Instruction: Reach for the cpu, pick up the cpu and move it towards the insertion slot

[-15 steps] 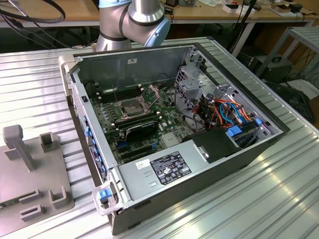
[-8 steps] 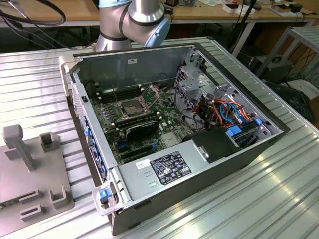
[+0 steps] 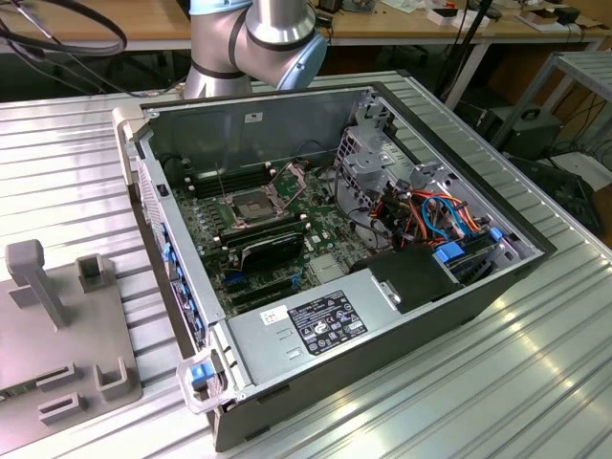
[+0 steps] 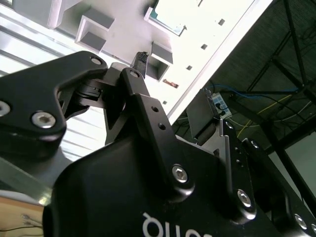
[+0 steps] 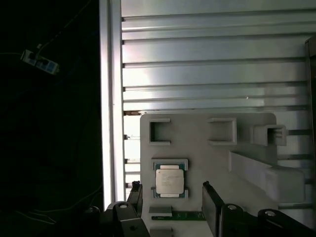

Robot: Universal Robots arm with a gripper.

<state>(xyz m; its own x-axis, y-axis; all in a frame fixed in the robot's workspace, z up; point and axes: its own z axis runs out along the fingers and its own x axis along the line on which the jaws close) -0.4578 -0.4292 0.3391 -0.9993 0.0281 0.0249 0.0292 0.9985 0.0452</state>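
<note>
Claw (image 5: 172, 196) hovers spread and empty over the chip (image 5: 170, 180); we judge it best to centre it and grip opposite edges squarely.

Silver arm (image 3: 222, 43), pale-blue joint caps — black, screw-studded hand (image 5: 173, 200).

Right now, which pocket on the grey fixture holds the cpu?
The framed pocket nearest the pincer holds the cpu; the U-shaped pockets beyond it are empty.
</note>
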